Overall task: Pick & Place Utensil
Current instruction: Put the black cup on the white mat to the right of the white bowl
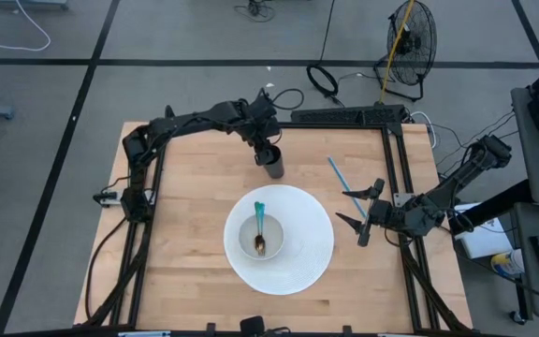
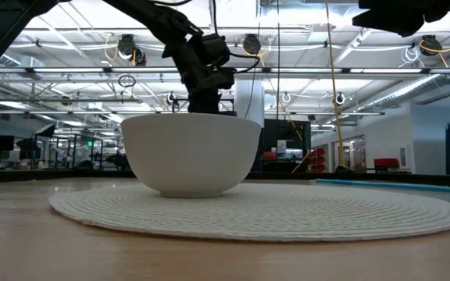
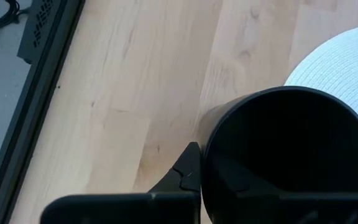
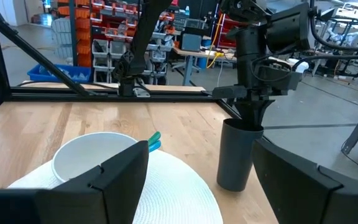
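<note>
A teal-handled spoon (image 1: pixel 259 227) lies in the white bowl (image 1: pixel 261 238), its handle leaning over the rim on the side toward the left end effector (image 1: pixel 268 150). The bowl sits left of the middle of a round white placemat (image 1: pixel 307 257) on the wooden counter (image 1: pixel 190 206).

A blue utensil (image 1: pixel 339 175) lies flat on the counter just off the placemat, close in front of the right end effector (image 1: pixel 354 208), between it and the far edge. That right end effector hangs beside the placemat with its fingers spread wide, holding nothing.

The left end effector is at the dark cup (image 1: pixel 274 162), which stands upright beyond the placemat's far edge. From the right wrist view it sits directly on top of the cup's mouth (image 4: pixel 239 152). One dark finger (image 3: pixel 188 174) lies against the outside of the cup wall; I cannot tell whether it is clamped or loose.
</note>
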Robot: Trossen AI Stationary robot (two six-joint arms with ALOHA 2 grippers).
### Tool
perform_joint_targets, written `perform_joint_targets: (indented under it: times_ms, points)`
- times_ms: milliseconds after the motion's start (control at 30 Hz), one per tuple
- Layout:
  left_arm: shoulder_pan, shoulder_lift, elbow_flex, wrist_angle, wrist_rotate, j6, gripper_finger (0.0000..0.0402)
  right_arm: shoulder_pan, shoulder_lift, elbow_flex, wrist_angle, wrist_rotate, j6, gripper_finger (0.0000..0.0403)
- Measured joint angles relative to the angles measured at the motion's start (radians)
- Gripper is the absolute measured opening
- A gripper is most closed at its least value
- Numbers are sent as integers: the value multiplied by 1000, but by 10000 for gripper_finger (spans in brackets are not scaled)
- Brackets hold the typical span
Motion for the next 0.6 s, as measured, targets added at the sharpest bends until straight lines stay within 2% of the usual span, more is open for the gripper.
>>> perform_joint_targets:
  times_ms: [300,600]
  points:
    - [0,0,0,8,-17,-3,64,0,0,0,0,0,0,279]
    - [0,0,0,15,-19,-3,55,0,0,0,-14,0,15,279]
